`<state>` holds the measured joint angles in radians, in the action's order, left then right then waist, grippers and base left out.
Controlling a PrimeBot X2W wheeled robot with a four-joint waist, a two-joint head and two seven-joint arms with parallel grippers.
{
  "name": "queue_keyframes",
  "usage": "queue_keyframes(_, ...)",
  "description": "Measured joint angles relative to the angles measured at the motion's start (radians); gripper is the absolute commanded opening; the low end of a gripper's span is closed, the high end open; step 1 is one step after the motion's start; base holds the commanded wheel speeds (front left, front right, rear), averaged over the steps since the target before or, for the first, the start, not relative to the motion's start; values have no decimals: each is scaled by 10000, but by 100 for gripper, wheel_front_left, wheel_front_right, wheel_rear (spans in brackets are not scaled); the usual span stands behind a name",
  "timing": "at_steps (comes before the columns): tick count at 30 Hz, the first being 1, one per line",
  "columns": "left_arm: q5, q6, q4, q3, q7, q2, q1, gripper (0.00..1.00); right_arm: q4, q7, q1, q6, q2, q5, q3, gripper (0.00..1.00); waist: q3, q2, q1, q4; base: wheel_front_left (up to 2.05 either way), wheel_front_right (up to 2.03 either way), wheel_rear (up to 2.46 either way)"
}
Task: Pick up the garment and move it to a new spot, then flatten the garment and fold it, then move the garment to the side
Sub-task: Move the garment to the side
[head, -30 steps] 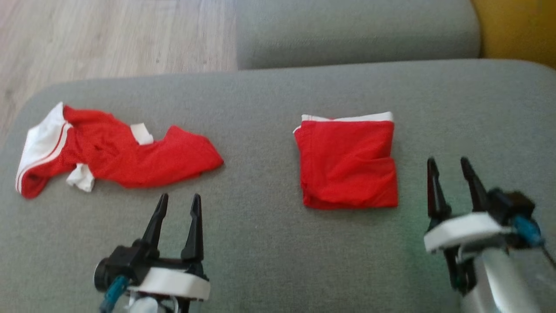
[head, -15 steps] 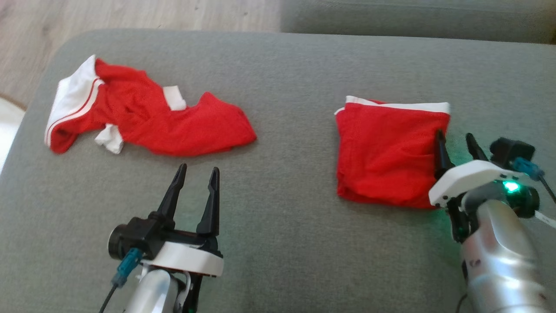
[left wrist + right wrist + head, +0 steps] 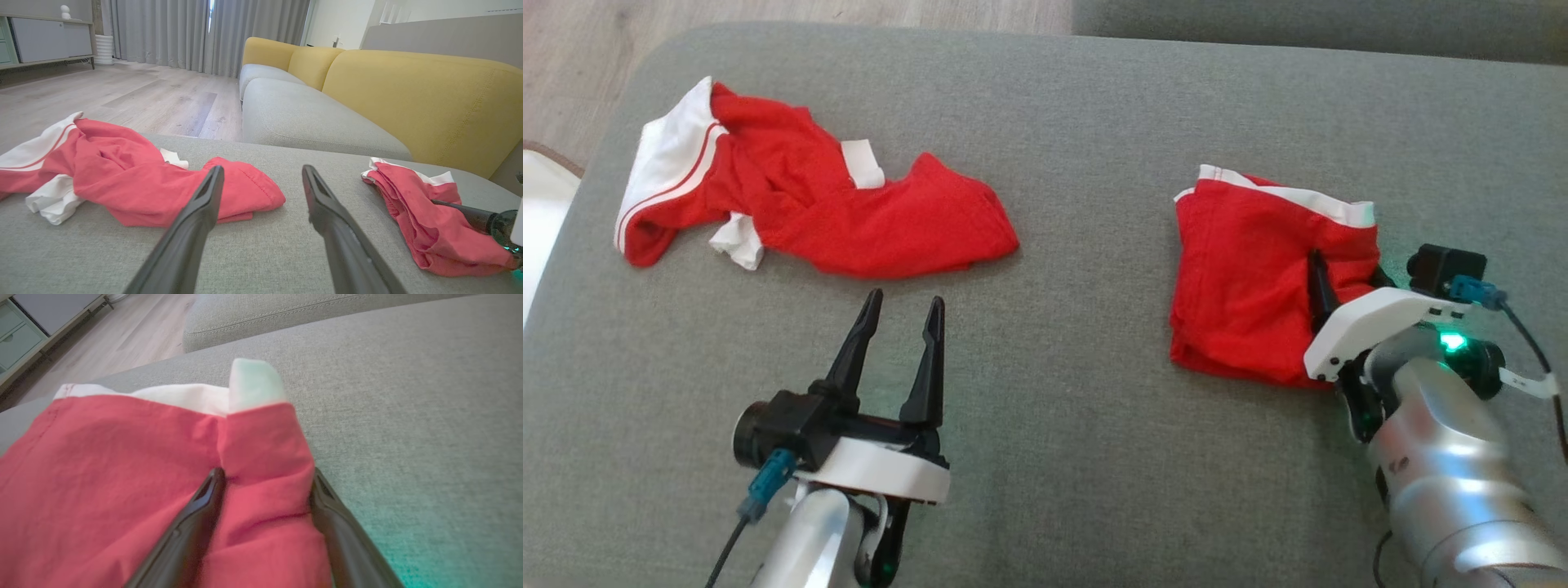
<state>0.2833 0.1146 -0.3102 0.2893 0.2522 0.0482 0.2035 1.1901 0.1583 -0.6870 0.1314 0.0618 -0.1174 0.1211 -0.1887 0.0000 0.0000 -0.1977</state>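
Observation:
A folded red garment (image 3: pixel 1241 278) with a white band lies on the right of the grey cushion (image 3: pixel 1094 408). My right gripper (image 3: pixel 1343 265) is open at its right edge, one finger on top of the cloth and the other by its outer side. In the right wrist view the fingers (image 3: pixel 204 514) straddle a raised ridge of the folded garment (image 3: pixel 102 465), with my right gripper (image 3: pixel 267 471) unclosed. A second, crumpled red and white garment (image 3: pixel 849 212) lies at the left. My left gripper (image 3: pixel 907 296) hovers open just short of it, holding nothing.
The cushion's left edge drops to a wooden floor (image 3: pixel 572 57) and a white rug corner (image 3: pixel 539 196). Another grey seat (image 3: pixel 306 118) and yellow sofa backs (image 3: pixel 429 98) stand beyond. Bare cushion lies between the two garments (image 3: pixel 1086 245).
The head camera has tipped down and shifted. My right gripper has advanced onto the folded garment's right edge, which is now rumpled and skewed. The left gripper has kept its place near the crumpled garment.

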Motion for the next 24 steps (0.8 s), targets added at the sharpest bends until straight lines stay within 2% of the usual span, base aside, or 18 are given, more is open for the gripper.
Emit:
queue_keyframes(1, 0, 0, -2, 8, 0, 0, -1, 100, 105, 96, -48, 0, 2, 40, -92, 26, 19, 0, 0, 32, 0, 0, 0)
queue_keyframes(2, 0, 0, -2, 17, 0, 0, -1, 100, 203, 192, -78, 0, 2, 77, -192, 0, 46, 0, 0, 69, 0, 0, 0)
queue_keyframes(4, -2, 0, -2, 27, 0, 0, -1, 100, 270, 288, -85, 0, 0, 186, -282, 0, 79, 0, 0, 109, 0, 0, 0)
queue_keyframes(14, -2, -19, 128, 330, 2, -2, -1, 100, 355, 537, -246, 0, 148, 2153, -1018, 0, 498, 0, -1, 757, 0, 0, 0)
queue_keyframes(18, -2, -71, 221, 477, 2, 4, 3, 100, 368, 422, -321, 0, 610, 2694, -1643, 0, 590, 0, -1, 1108, 0, 0, 0)
queue_keyframes(24, 52, -142, 405, 750, 2, 2, 272, 100, 535, 263, -847, 0, 1747, 2972, -2892, 0, 488, 0, -1, 1578, 0, 0, 0)
